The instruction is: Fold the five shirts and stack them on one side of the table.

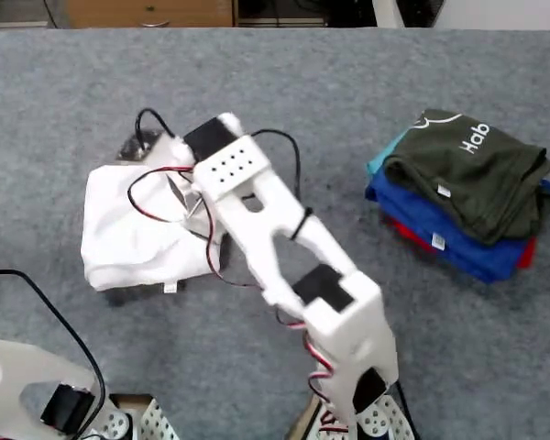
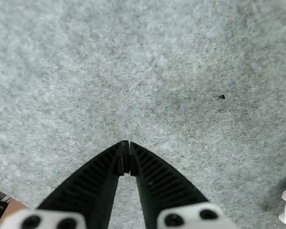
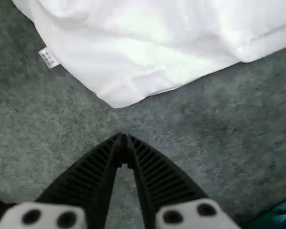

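Grey, carpet-like cloth covers the table [image 1: 92, 101], and along the top edge of the high view we see a strip of wooden furniture [image 1: 147, 11]. We count five shirts from above. One white shirt [image 1: 128, 234] lies folded at centre left. The other four sit in a folded stack at the right: a dark green shirt [image 1: 477, 179] on top, a teal shirt [image 1: 382, 160] peeking out at the stack's upper left, a blue shirt [image 1: 440, 229] below, and a red shirt [image 1: 529, 252] lowest, of which only thin edges show. We count two arms. The right arm [image 1: 284, 238] rises from the bottom centre and stretches to the upper left, its wrist and cables covering part of the white shirt. The left arm [image 1: 18, 376] sits in the lower left corner, cut off by the frame. In the left wrist view, the left claw [image 2: 125, 160] has its two black fingers pressed together with nothing between them, over bare grey cloth marked by one small dark speck [image 2: 221, 97]. In the right wrist view, the right claw [image 3: 123, 152] is likewise closed tip to tip and holds nothing. It is above the grey cloth, just short of a corner of the white shirt [image 3: 148, 52], which carries one small label [image 3: 48, 57]. A sliver of teal at the frame's corner is too cut off for us to identify.
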Tool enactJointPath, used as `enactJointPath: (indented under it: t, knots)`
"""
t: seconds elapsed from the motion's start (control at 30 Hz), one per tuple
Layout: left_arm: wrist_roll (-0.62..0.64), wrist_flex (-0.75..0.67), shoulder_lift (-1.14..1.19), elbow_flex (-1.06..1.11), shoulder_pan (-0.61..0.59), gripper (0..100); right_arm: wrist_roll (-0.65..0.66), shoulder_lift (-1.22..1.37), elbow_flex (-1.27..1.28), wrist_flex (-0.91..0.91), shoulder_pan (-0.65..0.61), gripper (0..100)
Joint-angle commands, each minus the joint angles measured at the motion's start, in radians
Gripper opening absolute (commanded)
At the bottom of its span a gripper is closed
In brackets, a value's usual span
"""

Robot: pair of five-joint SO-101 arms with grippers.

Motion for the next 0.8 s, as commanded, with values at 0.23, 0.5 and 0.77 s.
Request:
enactJointPath:
  t: [0.23, 0.5, 0.77]
  knots:
    - [-0.008, 0.009, -0.064, -0.009, -0.005, 2, 0.009, 0.282, -0.39, -0.203, -0.091, 0.4]
    - [-0.008, 0.009, -0.064, -0.003, -0.009, 2, 0.008, 0.75, -0.946, -0.233, -0.102, 0.4]
    - [-0.005, 0.009, -0.064, -0.009, -0.008, 2, 0.008, 0.905, -1.124, -0.23, -0.102, 0.4]
